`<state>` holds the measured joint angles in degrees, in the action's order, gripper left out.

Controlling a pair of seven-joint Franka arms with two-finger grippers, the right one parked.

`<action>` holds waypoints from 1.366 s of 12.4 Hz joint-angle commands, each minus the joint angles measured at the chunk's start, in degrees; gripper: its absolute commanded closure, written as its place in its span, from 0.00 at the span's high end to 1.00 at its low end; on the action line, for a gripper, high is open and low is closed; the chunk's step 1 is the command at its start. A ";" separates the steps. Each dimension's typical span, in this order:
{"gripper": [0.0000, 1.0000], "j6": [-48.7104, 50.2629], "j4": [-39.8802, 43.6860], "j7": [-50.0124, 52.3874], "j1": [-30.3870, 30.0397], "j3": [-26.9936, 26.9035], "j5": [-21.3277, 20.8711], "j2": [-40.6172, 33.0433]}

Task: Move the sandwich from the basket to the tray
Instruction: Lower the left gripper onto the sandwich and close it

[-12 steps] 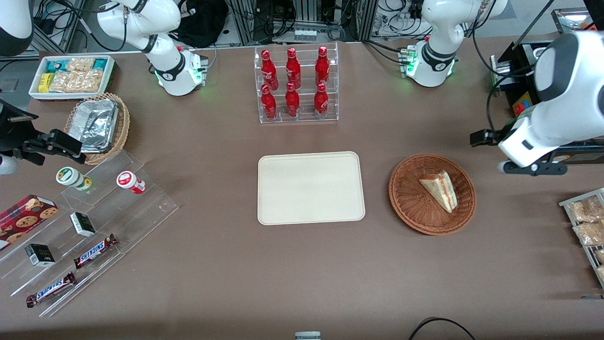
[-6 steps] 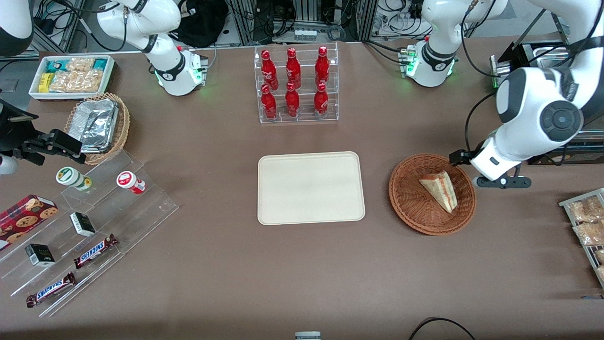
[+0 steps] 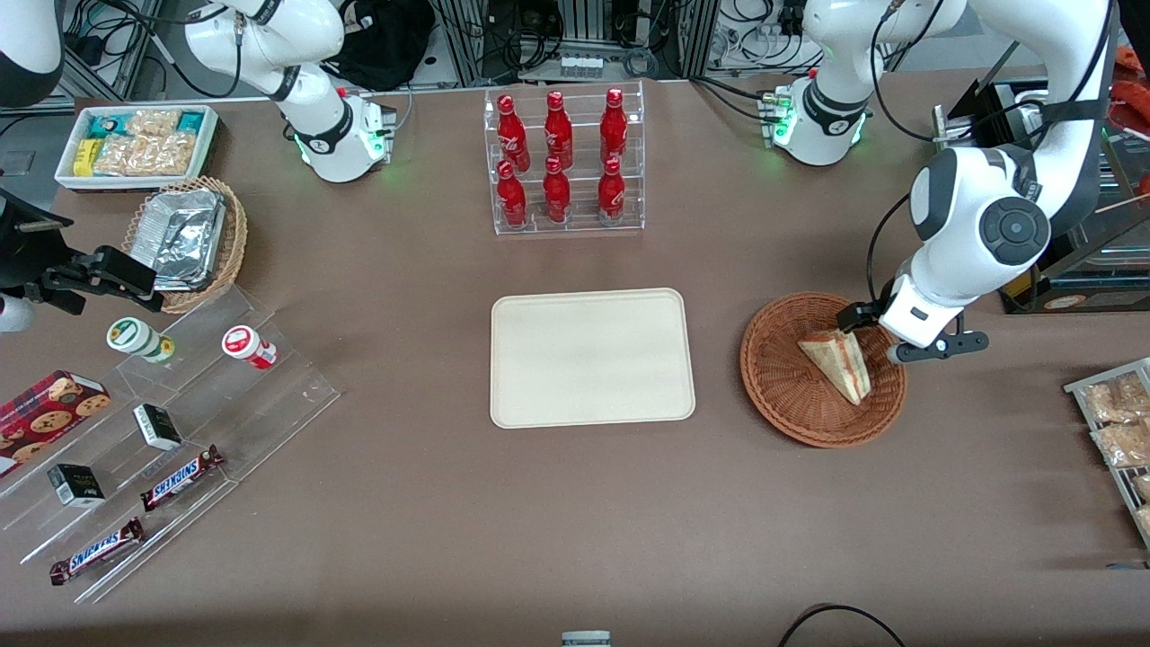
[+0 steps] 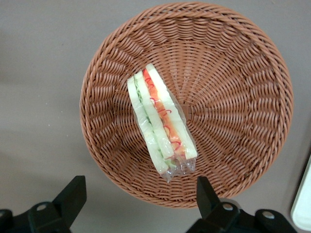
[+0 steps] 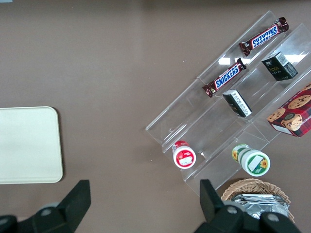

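Note:
The sandwich [image 3: 837, 361], a wrapped white-bread wedge with red and green filling, lies in the round reddish-brown basket [image 3: 780, 406]. In the left wrist view the sandwich [image 4: 160, 124] rests on its side, a little off the middle of the basket [image 4: 233, 73]. My gripper [image 3: 903, 334] hangs above the basket's rim on the side toward the working arm's end. There the gripper [image 4: 140, 196] is open wide, nothing between its fingers, and stays above the rim without touching the sandwich. The cream tray [image 3: 588, 358] sits bare beside the basket, toward the parked arm's end.
A clear rack of red bottles [image 3: 561, 162] stands farther from the front camera than the tray. Snack packets [image 3: 1119, 422] lie toward the working arm's end. A stepped acrylic stand with candy bars [image 3: 175, 476], a foil-container basket [image 3: 184, 238] and a white snack box [image 3: 135, 144] lie toward the parked arm's end.
The left arm has swung in from the working arm's end of the table, and its gripper now hangs over the basket's rim. The sandwich, basket and tray have not moved.

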<state>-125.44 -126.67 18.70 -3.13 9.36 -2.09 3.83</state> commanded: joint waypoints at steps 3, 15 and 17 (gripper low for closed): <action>1.00 -4.81 -2.53 20.28 1.98 -0.05 -0.37 -0.32; 1.00 -11.93 -2.18 37.80 2.77 -0.05 0.33 7.67; 1.00 -12.90 -2.18 38.08 2.69 -0.05 0.33 8.82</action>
<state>-136.66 -128.80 55.07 -0.75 9.45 -1.96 11.59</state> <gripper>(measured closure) 0.000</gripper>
